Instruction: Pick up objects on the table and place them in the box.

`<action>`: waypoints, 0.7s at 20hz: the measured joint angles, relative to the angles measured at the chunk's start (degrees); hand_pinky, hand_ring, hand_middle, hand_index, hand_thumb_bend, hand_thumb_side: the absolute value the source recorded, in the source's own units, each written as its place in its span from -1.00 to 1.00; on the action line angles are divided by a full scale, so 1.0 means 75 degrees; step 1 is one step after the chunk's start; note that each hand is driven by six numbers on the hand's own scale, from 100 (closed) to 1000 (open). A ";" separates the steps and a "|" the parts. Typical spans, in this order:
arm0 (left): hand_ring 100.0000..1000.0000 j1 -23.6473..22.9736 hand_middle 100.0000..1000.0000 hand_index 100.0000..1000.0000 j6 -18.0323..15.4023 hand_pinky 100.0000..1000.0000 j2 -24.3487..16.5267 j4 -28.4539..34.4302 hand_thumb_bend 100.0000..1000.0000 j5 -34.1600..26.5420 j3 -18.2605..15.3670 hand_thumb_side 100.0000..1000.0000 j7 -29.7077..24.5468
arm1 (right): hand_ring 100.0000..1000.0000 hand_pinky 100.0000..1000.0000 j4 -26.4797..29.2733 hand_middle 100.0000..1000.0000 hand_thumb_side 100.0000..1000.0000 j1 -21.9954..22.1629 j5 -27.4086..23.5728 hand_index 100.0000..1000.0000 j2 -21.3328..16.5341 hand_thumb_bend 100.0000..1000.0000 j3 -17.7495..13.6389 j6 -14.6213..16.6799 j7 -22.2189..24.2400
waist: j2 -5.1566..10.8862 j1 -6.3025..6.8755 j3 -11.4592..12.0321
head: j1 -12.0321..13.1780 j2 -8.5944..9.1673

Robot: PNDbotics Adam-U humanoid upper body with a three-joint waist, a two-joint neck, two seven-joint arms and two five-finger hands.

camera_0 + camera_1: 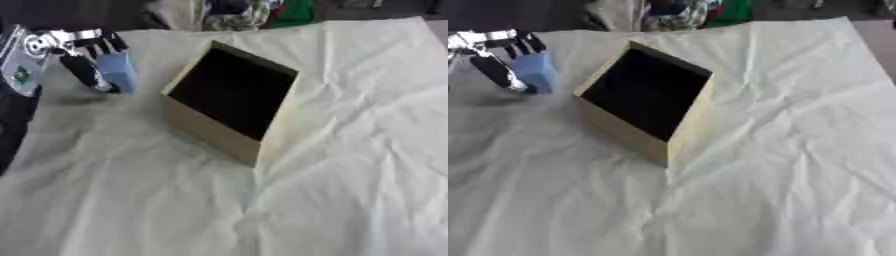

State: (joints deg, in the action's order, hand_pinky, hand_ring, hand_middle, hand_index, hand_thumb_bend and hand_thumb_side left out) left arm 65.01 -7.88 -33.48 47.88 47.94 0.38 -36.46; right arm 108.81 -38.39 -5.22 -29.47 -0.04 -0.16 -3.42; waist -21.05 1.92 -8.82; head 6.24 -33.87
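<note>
A light blue block [118,71] is shown held in the robot's left hand [77,52], at the upper left of the view and just left of the box [219,132]. The block is gripped between the dark fingers [85,71], which are curled round its left face and over its top edge; its lower end is seen close above the cloth (whether it touches cannot be told). A narrow strip of bare cloth is left between the block and the box's near-left corner.

The box, of pale cardboard with a dark interior, is set at the centre, turned askew so that one corner is pointed toward the viewer. Its opening is presented upward and nothing can be made out inside. The left rim is the edge nearest the held block.

The worktop [350,190] is covered by a crumpled white cloth. Wide unobstructed room is seen in front of the box and to its right; the cloth's far edge is visible just behind the box, with a heap of coloured fabric [241,12] lying beyond it.

The left arm is entered from the upper left corner, with silver joints visible above the hand. The right hand is not shown in either view.
</note>
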 measured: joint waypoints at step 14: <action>0.23 0.0001 0.23 0.54 0.0429 0.17 0.0028 -0.0068 -0.33 0.0171 -0.0040 -1.00 0.0142 | 0.18 0.34 0.0028 0.16 -0.27 0.0006 -0.0061 0.54 0.0019 -1.00 -0.0048 -0.0029 -0.0045 | -0.0014 0.0011 -0.0019 | 0.0024 0.0024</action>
State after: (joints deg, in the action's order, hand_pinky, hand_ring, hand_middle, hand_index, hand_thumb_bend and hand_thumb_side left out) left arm 65.01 -4.66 -33.27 47.37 49.22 0.08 -35.40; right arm 109.02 -38.35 -5.67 -29.33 -0.40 -0.38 -3.76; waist -21.16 2.00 -8.96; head 6.42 -33.69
